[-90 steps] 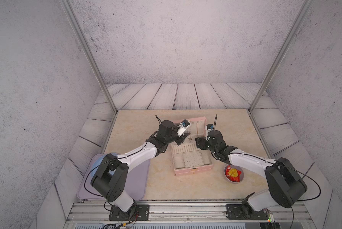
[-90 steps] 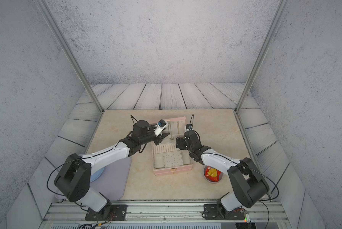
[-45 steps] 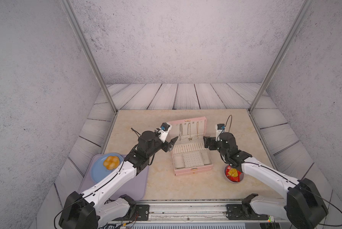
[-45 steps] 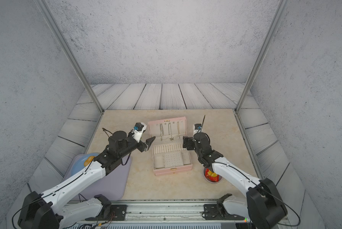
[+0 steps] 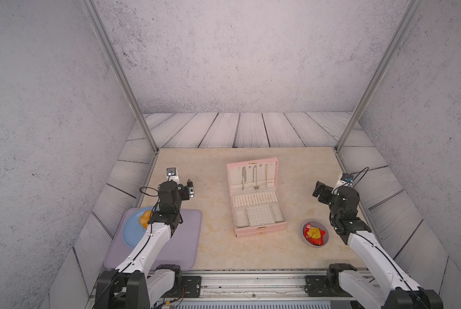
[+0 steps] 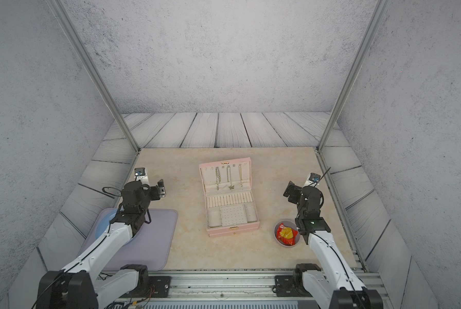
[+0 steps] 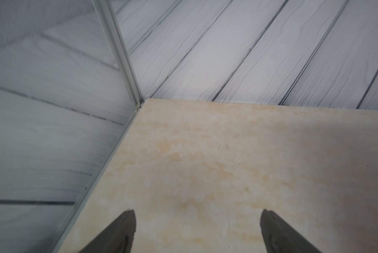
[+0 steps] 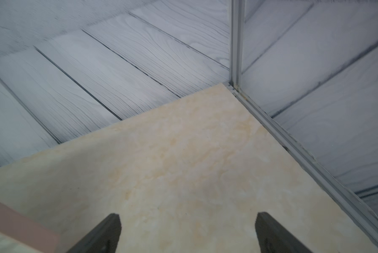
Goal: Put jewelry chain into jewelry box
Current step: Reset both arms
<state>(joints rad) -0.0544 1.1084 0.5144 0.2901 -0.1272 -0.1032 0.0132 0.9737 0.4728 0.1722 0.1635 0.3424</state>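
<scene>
The pale pink jewelry box (image 5: 261, 232) (image 6: 234, 232) stands open mid-table, lid upright. Three chains hang from hooks inside the lid. The thin gold jewelry chain (image 5: 265, 176) (image 6: 240, 176) is the rightmost, beside a butterfly-pendant chain (image 5: 255, 179) and a thicker silvery chain (image 5: 243, 178). My left gripper (image 5: 190, 188) (image 6: 161, 188) (image 7: 196, 221) hovers open and empty well left of the box. To the box's right my right gripper (image 5: 319, 190) (image 6: 289, 191) (image 8: 187, 223) is also open, with only bare table between its fingers. A pink corner of the box (image 8: 19, 225) shows in the right wrist view.
A purple tray (image 5: 186, 240) (image 6: 157, 235) at front left holds a blue plate (image 5: 132, 232) with an orange item (image 5: 144, 218). A grey bowl (image 5: 325, 242) (image 6: 277, 238) with a red and yellow packet (image 5: 315, 234) sits right of the box. Metal frame posts stand at the table's back corners.
Both arms have pulled back from the box lid to the table's sides. Both grippers have opened wider, the left one most. The thin chain stays hanging in the lid.
</scene>
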